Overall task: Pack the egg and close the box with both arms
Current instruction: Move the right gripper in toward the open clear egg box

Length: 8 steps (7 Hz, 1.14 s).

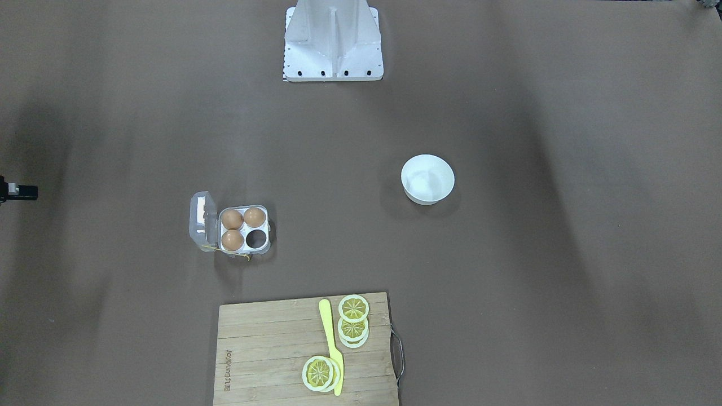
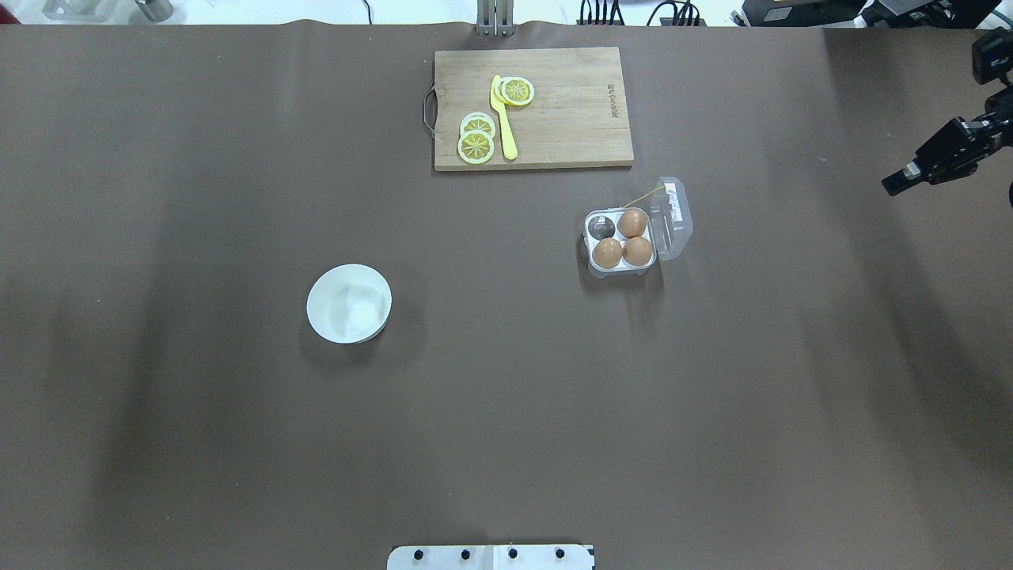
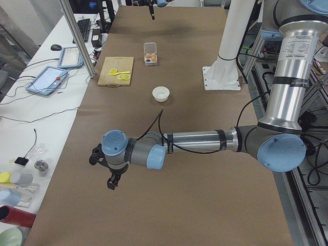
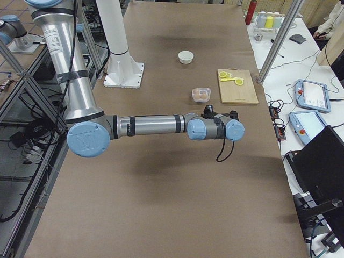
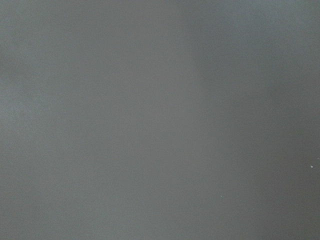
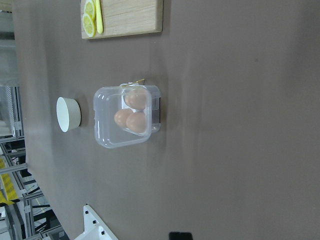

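Note:
The clear egg box (image 1: 202, 221) stands open on the brown table, its lid tipped back. It also shows in the overhead view (image 2: 673, 212) and the right wrist view (image 6: 106, 122). Three tan-brown eggs (image 1: 232, 219) (image 2: 608, 252) fill three cups. The fourth cup (image 1: 255, 238) is empty. My right gripper (image 2: 898, 182) hovers far out at the table's right side, well apart from the box and seen side-on; it is shut. My left gripper (image 3: 111, 183) shows only in the exterior left view, far from the box; I cannot tell its state.
A round white bowl (image 2: 349, 304) sits on the left half, and looks empty. A wooden cutting board (image 2: 570, 111) with lemon slices (image 2: 476, 145) and a yellow knife (image 2: 503, 119) lies beyond the box. The white base plate (image 2: 491, 558) is at the near edge.

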Available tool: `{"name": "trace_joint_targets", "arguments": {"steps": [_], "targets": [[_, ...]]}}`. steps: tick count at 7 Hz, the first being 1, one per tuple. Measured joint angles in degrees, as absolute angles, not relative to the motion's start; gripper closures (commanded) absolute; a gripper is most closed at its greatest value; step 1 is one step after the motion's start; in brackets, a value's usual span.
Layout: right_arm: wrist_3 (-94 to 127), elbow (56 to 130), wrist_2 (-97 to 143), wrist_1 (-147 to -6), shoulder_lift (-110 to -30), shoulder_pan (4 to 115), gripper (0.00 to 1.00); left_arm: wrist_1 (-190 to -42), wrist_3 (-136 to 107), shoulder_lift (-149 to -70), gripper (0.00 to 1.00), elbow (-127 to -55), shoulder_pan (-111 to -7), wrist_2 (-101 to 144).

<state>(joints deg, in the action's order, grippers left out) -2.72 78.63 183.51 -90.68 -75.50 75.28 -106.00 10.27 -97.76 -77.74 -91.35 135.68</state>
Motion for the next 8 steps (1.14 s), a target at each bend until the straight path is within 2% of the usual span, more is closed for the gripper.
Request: {"name": "trace_joint_targets", "arguments": {"steps": [4, 8], "targets": [[-2.8, 70.7, 185.3, -90.8, -67.0, 70.7, 1.00, -106.0, 10.0, -98.2, 0.02, -77.7, -91.3, 135.6], [-2.8, 67.4, 185.4, -91.1, -62.5, 65.4, 1.00, -106.1, 10.2, -98.1, 0.02, -78.0, -91.4, 135.7]]}}
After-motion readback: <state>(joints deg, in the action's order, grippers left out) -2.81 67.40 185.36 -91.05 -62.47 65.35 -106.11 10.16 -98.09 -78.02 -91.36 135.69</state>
